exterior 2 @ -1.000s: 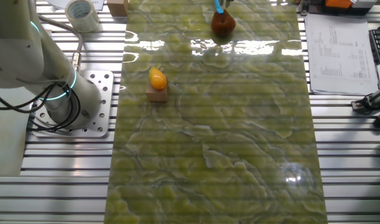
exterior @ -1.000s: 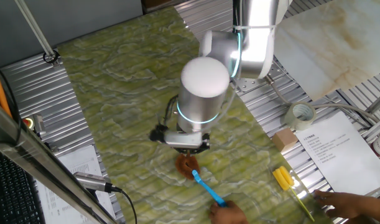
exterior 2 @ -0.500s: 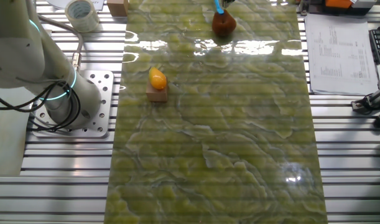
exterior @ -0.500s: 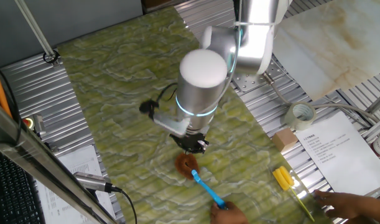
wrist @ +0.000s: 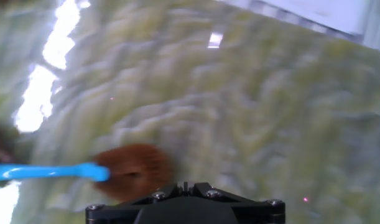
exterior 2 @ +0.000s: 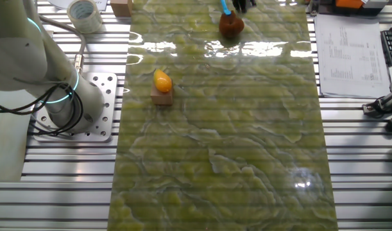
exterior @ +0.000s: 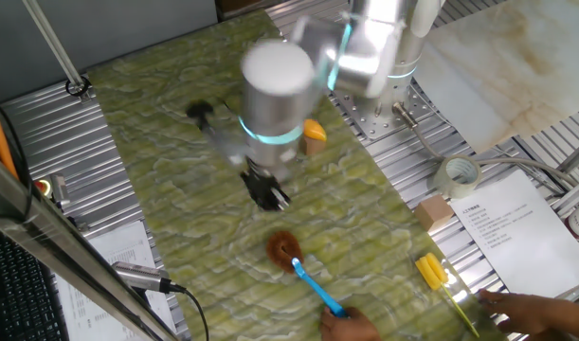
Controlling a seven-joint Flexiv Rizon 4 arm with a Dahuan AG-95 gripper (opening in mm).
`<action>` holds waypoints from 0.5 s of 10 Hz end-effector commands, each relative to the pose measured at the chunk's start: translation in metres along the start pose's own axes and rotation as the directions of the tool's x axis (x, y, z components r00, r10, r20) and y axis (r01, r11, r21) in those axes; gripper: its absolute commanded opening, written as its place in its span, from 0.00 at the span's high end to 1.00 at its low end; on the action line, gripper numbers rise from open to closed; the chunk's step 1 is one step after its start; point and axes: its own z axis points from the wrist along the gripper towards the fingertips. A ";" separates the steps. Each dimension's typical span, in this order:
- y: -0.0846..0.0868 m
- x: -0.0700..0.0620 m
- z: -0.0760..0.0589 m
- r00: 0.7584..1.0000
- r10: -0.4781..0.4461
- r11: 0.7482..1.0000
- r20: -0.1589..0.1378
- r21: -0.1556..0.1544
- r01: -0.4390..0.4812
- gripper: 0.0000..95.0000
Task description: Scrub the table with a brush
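Observation:
The brush lies on the green-yellow marbled table [exterior: 166, 123], its reddish-brown bristles [exterior: 283, 249] down and its light-blue handle [exterior: 319, 291] running to the near edge, where a person's hand [exterior: 347, 325] holds it. My gripper [exterior: 269, 195] hangs above the table, up and to the left of the bristles, apart from them, shut and empty. In the hand view the bristles [wrist: 134, 172] and handle [wrist: 46, 172] lie left of my gripper [wrist: 185, 185]. In the other fixed view the brush [exterior 2: 230, 24] sits at the table's [exterior 2: 247, 141] far edge.
An orange object on a small wooden block [exterior: 314, 134] stands behind the arm; it also shows in the other fixed view [exterior 2: 161, 84]. A yellow tool [exterior: 431, 271], a tape roll [exterior: 458, 176], a printed sheet [exterior: 502, 224] and a second hand [exterior: 531, 311] are at the right.
My gripper has swung away from just over the bristles, up and to the left. The brush has stayed in place under the person's hand.

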 end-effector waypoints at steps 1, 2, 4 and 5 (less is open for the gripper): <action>-0.064 -0.009 -0.006 0.985 -0.171 0.984 -0.014 -0.050 0.170 1.00; -0.075 -0.012 -0.006 0.984 -0.177 0.983 -0.017 -0.055 0.176 1.00; -0.081 -0.015 -0.006 0.984 -0.176 0.984 -0.008 -0.042 0.176 1.00; -0.081 -0.015 -0.006 0.989 -0.150 0.988 0.009 -0.035 0.150 1.00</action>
